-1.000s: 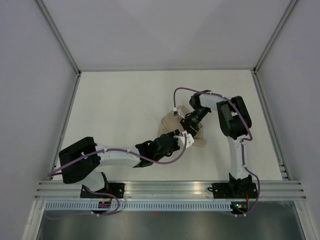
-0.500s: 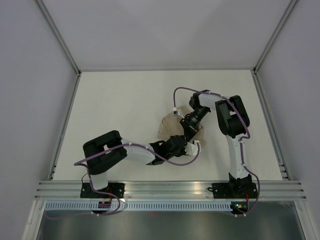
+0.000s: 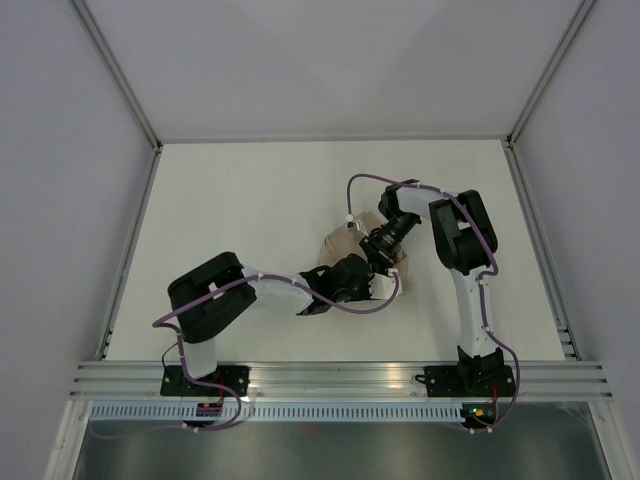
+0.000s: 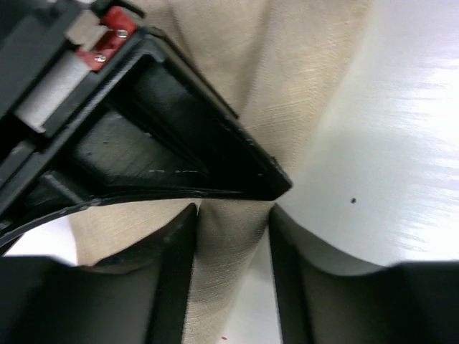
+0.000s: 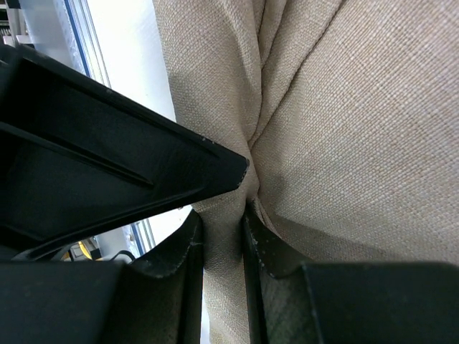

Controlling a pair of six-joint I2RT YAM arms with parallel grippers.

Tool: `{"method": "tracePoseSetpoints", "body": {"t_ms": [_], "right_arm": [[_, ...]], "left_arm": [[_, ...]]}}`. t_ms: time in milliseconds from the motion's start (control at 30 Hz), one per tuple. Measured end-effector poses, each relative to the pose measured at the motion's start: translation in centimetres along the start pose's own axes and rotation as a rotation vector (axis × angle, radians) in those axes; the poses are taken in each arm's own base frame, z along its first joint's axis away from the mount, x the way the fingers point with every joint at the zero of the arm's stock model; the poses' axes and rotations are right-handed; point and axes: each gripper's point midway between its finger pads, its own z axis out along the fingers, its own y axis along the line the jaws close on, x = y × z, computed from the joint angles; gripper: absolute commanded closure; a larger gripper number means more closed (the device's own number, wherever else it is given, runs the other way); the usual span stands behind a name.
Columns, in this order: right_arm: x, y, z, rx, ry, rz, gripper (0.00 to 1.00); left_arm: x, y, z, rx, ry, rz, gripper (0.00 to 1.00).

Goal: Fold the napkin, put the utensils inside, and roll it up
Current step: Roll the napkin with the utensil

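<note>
The right gripper is clamped and the left gripper is closing on one raised pleat of the napkin, which lies bunched just 3 o'clock of the table centre. The left gripper reaches from 8 o'clock, the right gripper from 1 o'clock. Their tips nearly meet, each crowding the other's wrist view. A purple cable loops at the napkin's 5 o'clock.

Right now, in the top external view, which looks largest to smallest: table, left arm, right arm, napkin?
1. table
2. left arm and right arm: they look alike, so not ranked
3. napkin, mostly covered by the arms
</note>
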Motion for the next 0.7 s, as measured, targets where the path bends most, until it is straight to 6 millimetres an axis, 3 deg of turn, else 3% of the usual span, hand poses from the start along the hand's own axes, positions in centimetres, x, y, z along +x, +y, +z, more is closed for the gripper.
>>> {"method": "tracePoseSetpoints", "body": {"t_ms": [100, 267, 433, 700], "right_arm": [[0.0, 0.0, 0.0, 0.001, 0.000, 0.004, 0.88], [-0.1, 0.0, 0.0, 0.006, 0.000, 0.015, 0.67], [-0.2, 0.4, -0.3, 0.021, 0.000, 0.047, 0.49], [-0.7, -0.1, -1.6, 0.184, -0.037, 0.015, 0.44]], "left_arm": [[0.1, -0.5, 0.1, 0.038, 0.003, -0.003, 0.72], [0.2, -0.8, 0.1, 0.072, 0.020, -0.004, 0.96], [-0.1, -0.9, 0.1, 0.102, 0.031, -0.038, 0.98], [-0.3, -1.0, 0.3, 0.144, 0.044, -0.141, 0.98]]}}
